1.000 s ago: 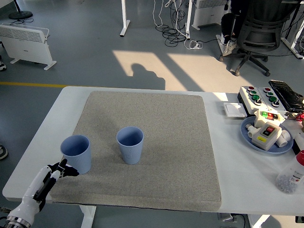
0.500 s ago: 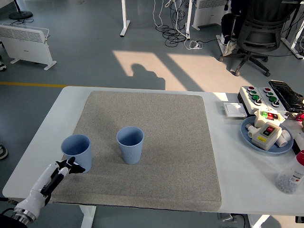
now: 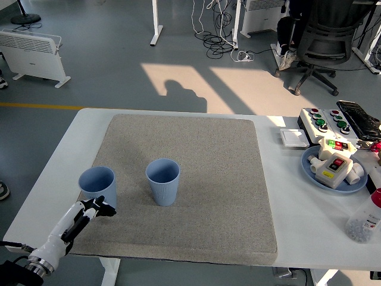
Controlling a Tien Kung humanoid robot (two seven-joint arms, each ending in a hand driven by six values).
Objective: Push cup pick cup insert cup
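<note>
Since the earlier pictures the left hand (image 3: 98, 208) has come further in from the lower left corner and has risen toward the left cup (image 3: 98, 186), and this cup has shifted a little to the right, closer to the centre cup (image 3: 162, 181).

Head view: both cups are blue and stand upright on the grey mat (image 3: 202, 179) that covers the middle of the white counter (image 3: 297, 220). The left cup stands at the mat's left edge. The centre cup is to its right, with a clear gap between them, so they are near but not touching.

I judge that the push step is in hand: the hand is pressing at the lower front of the left cup to slide it along the mat. The pick and the insert are not yet done, because the left cup is on the mat and not inside the centre cup.

The left arm reaches up and to the right from the corner, its white forearm low over the counter's near edge. The dark fingers (image 3: 105, 208) look drawn together and point to the right, touching or almost touching the left cup's base. They hold nothing.

The next move probably calls for a wider hand, so that the fingers can go around the left cup's wall before lifting it over the centre cup.
</note>
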